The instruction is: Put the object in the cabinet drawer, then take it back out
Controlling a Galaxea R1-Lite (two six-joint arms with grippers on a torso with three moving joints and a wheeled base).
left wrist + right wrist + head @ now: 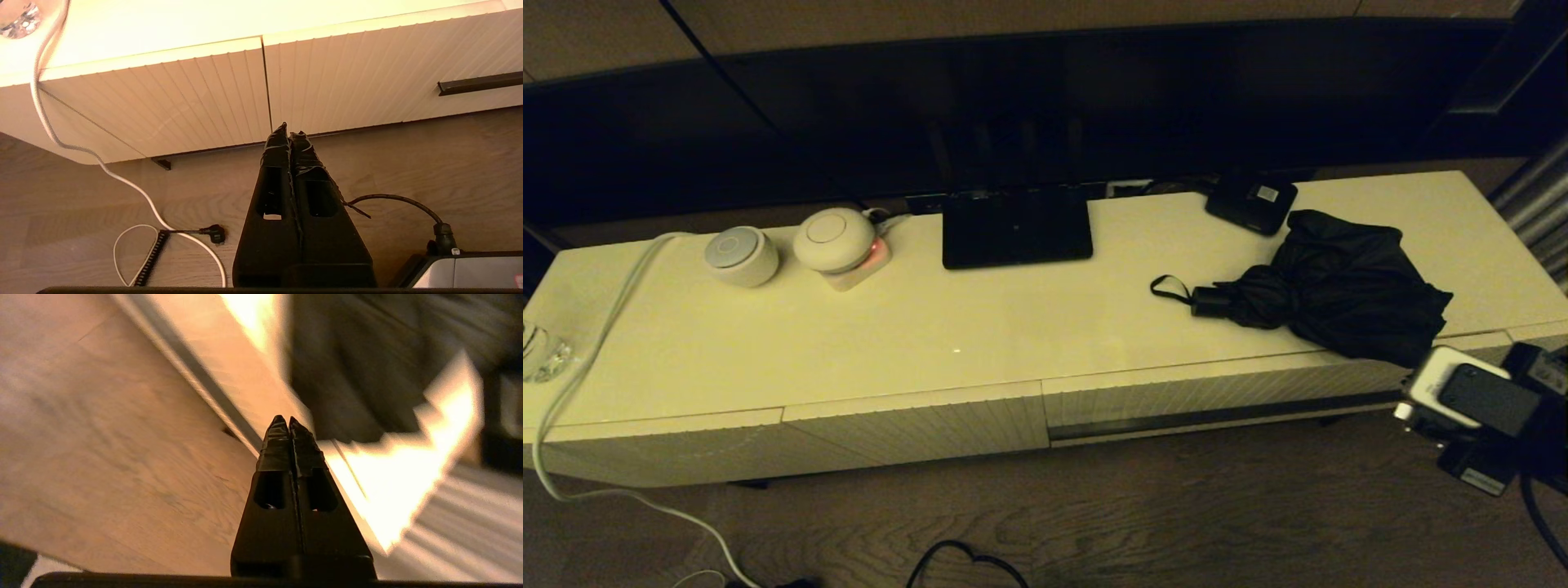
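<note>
- Right gripper [1462, 400], in the head view, hangs at the cabinet's right front corner, just below the umbrella [1327, 286]; this view hides its fingers. The black folding umbrella lies on the cabinet top, handle and wrist loop pointing left, loose fabric reaching the front edge. The cabinet drawer [1217, 398] beneath it is pushed in, its dark strip along the lower edge. A flat black stand base [1016, 228], a small black box [1251, 202] and two round white devices [788, 242] sit farther back. The left arm is out of this view.
- Left gripper [289, 132], in the left wrist view, is clenched on nothing, held low over the wood floor before a short ribbed panel [179, 102], apparently parked.
- Right gripper [284, 421], in the right wrist view, is pressed together and empty, its tip near the drawer's [245, 392] dark strip, the umbrella's dark fabric [367, 367] beyond.
- Drawing the right arm away from the shut drawer looks like the step in hand. Done well, the fingers would stay shut and the arm draw away from the cabinet, staying clear of the overhanging fabric so the umbrella is not dragged off.
</note>
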